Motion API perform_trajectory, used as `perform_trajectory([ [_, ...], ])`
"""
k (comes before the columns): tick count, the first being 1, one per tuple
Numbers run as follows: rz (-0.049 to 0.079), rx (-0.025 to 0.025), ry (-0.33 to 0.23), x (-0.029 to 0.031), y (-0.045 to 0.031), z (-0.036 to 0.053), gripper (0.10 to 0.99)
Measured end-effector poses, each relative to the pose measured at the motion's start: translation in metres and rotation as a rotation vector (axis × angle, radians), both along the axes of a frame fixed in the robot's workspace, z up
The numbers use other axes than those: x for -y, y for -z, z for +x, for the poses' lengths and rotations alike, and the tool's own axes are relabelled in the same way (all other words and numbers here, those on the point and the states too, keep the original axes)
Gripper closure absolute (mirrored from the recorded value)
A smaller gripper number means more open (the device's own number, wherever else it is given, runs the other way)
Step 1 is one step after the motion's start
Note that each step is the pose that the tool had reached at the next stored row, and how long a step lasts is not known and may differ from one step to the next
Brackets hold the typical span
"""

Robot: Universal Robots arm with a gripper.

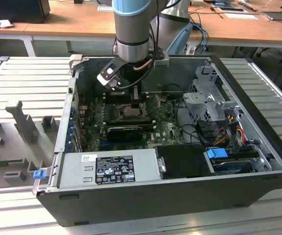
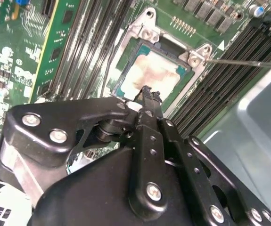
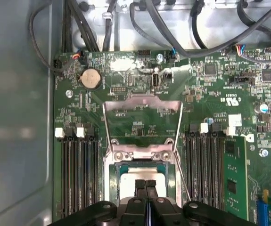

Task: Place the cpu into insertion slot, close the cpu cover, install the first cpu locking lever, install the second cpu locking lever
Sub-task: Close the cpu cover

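Observation:
The cpu (image 2: 156, 70) lies flat in the insertion slot (image 3: 112, 181), its pale face smeared with tan residue. In the first wrist view the cpu (image 3: 129, 175) shows just beyond my fingertips. My gripper (image 2: 149, 94) hangs right over the near edge of the chip, its black fingers (image 3: 140, 186) pressed together with nothing between them. The cpu cover (image 3: 142, 99) stands flipped up and open behind the slot, and green board shows through its window. A thin wire lever (image 2: 243, 62) sticks out free beside the slot. In the exterior view the gripper (image 1: 136, 100) reaches down into the open computer case.
Black memory slots (image 3: 78, 169) flank the socket on both sides. A long black card (image 1: 123, 131), a grey power supply (image 1: 109, 169) and a metal drive cage (image 1: 209, 103) crowd the case. Cables (image 3: 173, 28) run along the back wall.

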State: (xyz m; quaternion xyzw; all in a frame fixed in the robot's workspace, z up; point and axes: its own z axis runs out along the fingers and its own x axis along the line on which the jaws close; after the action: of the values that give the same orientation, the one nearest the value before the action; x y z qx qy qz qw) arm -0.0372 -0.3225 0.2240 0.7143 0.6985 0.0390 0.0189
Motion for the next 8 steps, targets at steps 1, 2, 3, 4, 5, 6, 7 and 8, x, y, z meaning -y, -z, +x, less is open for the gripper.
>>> perform_trajectory([
  [1, 0.005, 0.0000, 0.000, 0.0000, 0.0000, 0.0002, 0.980],
  [2, 0.008, 0.0001, 0.000, 0.0000, -0.0014, 0.0002, 0.980],
  [3, 0.008, 0.0000, 0.000, 0.0000, -0.0024, 0.0002, 0.980],
  [4, 0.008, 0.0000, 0.000, 0.0000, -0.0030, 0.0002, 0.980],
  [5, 0.008, 0.0000, 0.000, 0.0000, -0.0042, 0.0002, 0.980],
  [6, 0.009, 0.0000, 0.000, 0.0000, -0.0047, 0.0002, 0.980],
  [7, 0.009, 0.0000, 0.000, 0.0000, -0.0053, 0.0002, 0.980],
  [8, 0.009, 0.0001, 0.000, 0.0000, -0.0059, 0.0003, 0.980],
])
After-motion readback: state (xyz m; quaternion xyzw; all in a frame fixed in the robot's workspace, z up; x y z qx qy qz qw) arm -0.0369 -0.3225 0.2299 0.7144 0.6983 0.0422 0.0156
